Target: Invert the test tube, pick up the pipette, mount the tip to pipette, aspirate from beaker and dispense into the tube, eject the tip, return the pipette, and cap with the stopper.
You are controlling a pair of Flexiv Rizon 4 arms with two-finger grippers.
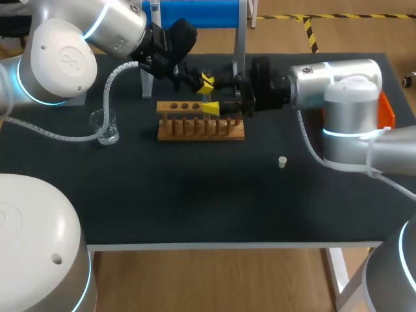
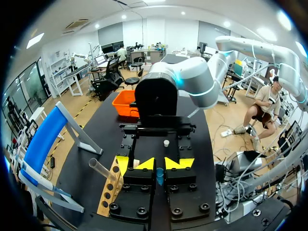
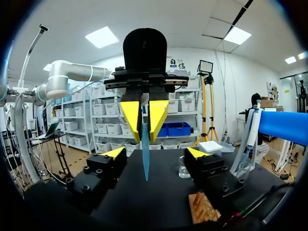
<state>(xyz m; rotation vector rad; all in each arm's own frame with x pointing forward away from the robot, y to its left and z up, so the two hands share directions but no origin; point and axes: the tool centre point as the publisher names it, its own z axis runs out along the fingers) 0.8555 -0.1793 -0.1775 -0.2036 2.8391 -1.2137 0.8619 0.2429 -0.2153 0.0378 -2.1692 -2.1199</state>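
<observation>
My left gripper [image 2: 154, 164] [image 1: 204, 82] is shut on a blue pipette tip [image 2: 160, 177] that points down over the wooden rack [image 1: 201, 121]. In the right wrist view that tip [image 3: 145, 154] hangs between the spread fingers of my right gripper [image 3: 156, 153] [image 1: 210, 95], which is open and touches nothing. A clear test tube [image 2: 101, 169] leans in the rack [image 2: 108, 191]. The glass beaker [image 1: 104, 127] [image 3: 183, 168] stands left of the rack. A small white stopper [image 1: 282, 162] [image 2: 166, 143] lies on the mat. A white pipette [image 3: 251, 137] hangs on the blue stand [image 3: 284, 125].
The blue stand [image 1: 195, 13] rises at the table's back edge behind the rack. An orange bin [image 1: 386, 110] [image 2: 126, 103] sits behind my right arm at the right edge. The black mat [image 1: 195, 201] fills the whole of the table top.
</observation>
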